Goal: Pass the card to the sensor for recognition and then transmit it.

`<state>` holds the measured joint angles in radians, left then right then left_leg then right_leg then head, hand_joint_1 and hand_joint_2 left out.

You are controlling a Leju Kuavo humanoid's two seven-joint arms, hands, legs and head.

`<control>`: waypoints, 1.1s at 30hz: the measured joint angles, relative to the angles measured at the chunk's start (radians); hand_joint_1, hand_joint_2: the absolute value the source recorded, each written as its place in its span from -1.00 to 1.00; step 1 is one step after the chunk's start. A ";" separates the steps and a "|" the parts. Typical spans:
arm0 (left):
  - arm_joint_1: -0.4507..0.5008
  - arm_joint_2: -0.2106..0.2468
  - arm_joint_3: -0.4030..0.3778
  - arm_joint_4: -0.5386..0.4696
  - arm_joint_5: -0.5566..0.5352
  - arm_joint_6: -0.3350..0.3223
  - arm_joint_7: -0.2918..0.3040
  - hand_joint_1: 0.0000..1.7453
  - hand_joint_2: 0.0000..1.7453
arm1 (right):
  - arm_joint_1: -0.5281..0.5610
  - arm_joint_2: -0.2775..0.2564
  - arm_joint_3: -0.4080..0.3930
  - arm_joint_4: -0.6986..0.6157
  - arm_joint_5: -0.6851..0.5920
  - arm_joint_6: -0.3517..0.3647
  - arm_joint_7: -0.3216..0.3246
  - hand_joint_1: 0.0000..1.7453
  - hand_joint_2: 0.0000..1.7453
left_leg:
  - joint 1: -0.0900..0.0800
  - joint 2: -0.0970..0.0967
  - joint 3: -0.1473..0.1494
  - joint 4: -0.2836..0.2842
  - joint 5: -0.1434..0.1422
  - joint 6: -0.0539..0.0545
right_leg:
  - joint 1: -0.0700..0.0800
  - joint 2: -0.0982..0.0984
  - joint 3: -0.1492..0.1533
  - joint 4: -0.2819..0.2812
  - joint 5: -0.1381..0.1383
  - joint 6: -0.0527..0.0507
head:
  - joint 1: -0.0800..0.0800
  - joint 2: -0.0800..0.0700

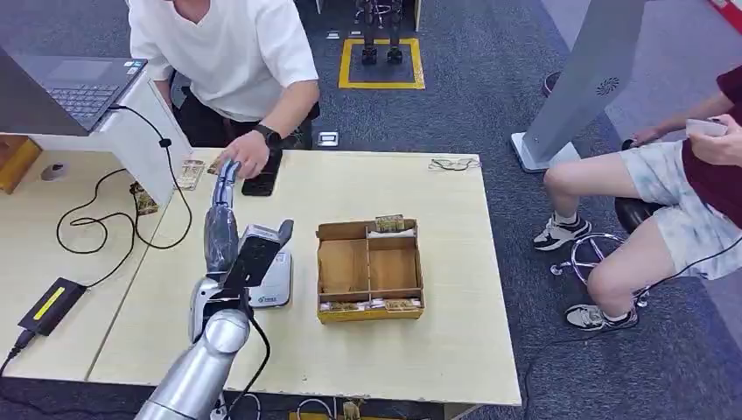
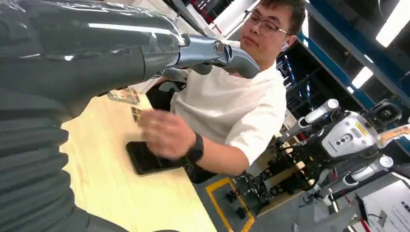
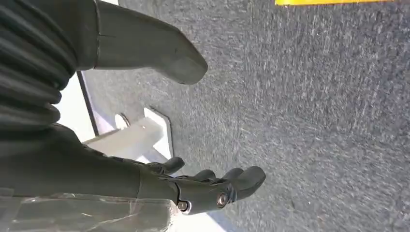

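I had the left hand (image 1: 224,197) stretched flat, empty, toward one person's hand (image 1: 246,157) at 11 o'clock, beside one card (image 1: 189,172). Right hand (image 3: 212,186) hung spread, empty. One sensor (image 1: 273,278), one box (image 1: 369,269).

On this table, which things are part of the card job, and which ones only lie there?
For the job:
- left hand, reaching toward the person's hand
- sensor
- cardboard tray holding cards
- cards at the far edge

Just lying about:
- laptop
- black phone
- power adapter
- glasses
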<state>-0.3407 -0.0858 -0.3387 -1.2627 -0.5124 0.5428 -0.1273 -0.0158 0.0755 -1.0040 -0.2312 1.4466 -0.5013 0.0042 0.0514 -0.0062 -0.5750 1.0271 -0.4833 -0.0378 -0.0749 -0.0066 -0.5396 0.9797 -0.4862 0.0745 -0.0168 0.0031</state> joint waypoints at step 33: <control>0.080 -0.067 0.000 -0.006 0.114 0.130 -0.086 -1.00 -1.00 | -0.011 0.014 -0.124 -0.006 -0.114 0.003 -0.040 -1.00 1.00 | 0.000 0.000 0.000 0.000 0.000 0.000 | 0.000 0.000 0.000 0.000 0.000 0.000 | 0.000 0.000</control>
<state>-0.2603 -0.1530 -0.3388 -1.2692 -0.3979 0.6725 -0.2136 -0.0268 0.0896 -1.1284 -0.2373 1.3325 -0.4978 -0.0355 0.0514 -0.0061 -0.5751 1.0272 -0.4833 -0.0378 -0.0749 -0.0065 -0.5396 0.9797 -0.4862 0.0745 -0.0168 0.0030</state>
